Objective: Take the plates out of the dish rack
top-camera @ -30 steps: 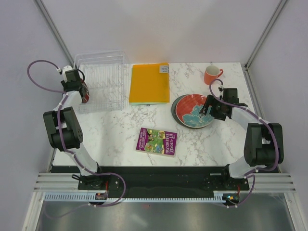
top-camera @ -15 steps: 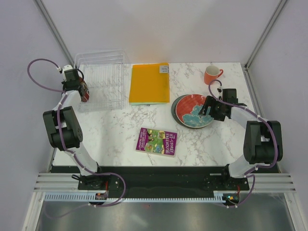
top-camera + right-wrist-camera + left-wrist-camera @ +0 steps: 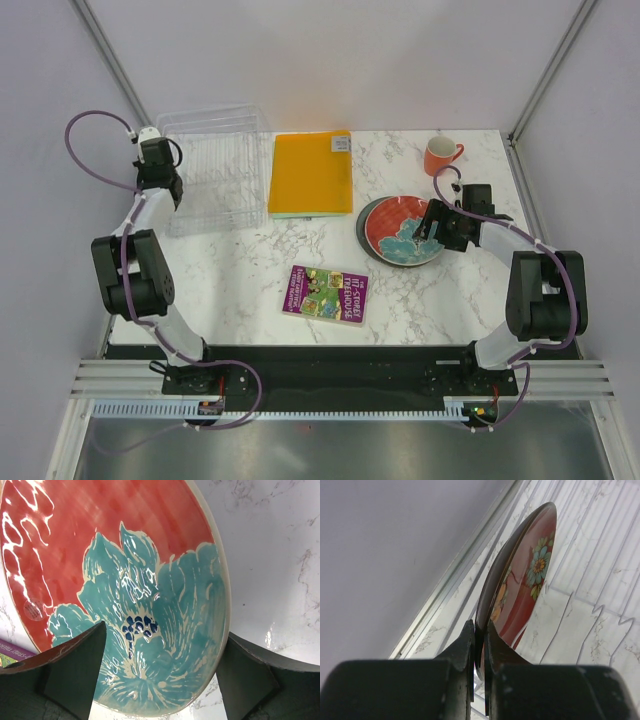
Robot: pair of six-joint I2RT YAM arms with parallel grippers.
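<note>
My left gripper is shut on the rim of the small dark red plate, which has flowers on it and stands on edge over the clear dish rack. In the top view the left gripper is at the left edge of the rack, and the wrist hides the plate. The red plate with teal blotches lies flat at the right on a darker plate whose rim shows. My right gripper is open over the red plate, a finger on each side.
An orange folder lies right of the rack. An orange mug stands at the back right. A purple and green book lies at the middle front. The left wall runs close beside the rack.
My left gripper has moved a little up with the small dark red plate, which now sits under the wrist in the top view. The right arm has barely moved.
</note>
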